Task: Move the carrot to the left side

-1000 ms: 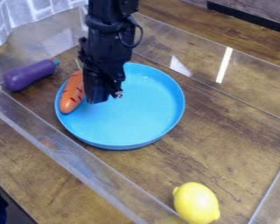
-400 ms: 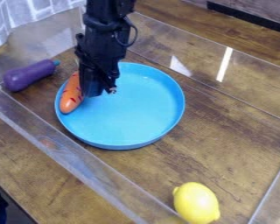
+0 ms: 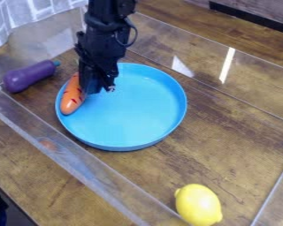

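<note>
Spreading under everything, the wooden table (image 3: 209,141) carries the blue plate (image 3: 134,125), and over the plate's far-left rim reaches the black arm (image 3: 106,31). Its pincer (image 3: 96,86) is drawn together; whether it pinches any part of the carrot (image 3: 72,96) I cannot tell. The carrot lies on the plate by the left rim, just to the picture-left of the fingertips, its long axis running from the near rim side toward the far-left edge, nearly along that rim. With a single arm, any push leftward would likely start from here. Compared with a second ago, the pincer sits slightly farther back toward the far edge; the carrot shows no clear shift.
</note>
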`<state>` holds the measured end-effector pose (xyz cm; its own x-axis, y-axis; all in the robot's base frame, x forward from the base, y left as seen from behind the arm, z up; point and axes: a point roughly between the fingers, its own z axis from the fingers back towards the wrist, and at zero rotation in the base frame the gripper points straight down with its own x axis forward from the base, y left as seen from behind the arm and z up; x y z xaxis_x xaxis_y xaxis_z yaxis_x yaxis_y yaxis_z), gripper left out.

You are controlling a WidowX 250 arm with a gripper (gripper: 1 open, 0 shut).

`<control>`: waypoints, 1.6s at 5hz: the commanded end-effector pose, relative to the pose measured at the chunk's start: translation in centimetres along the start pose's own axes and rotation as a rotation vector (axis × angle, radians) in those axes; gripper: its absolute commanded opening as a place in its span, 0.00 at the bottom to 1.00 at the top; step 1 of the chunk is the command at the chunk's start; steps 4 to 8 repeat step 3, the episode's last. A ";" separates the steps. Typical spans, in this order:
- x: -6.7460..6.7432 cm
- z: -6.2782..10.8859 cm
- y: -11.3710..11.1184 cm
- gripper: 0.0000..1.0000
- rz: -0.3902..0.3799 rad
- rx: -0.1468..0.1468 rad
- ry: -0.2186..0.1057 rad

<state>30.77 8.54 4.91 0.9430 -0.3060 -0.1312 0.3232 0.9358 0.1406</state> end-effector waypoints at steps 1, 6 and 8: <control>0.4 1.2 2.0 0.00 0.024 0.049 -0.037; 0.8 0.7 3.3 0.00 0.007 0.098 -0.018; 0.8 0.7 3.3 0.00 0.007 0.098 -0.018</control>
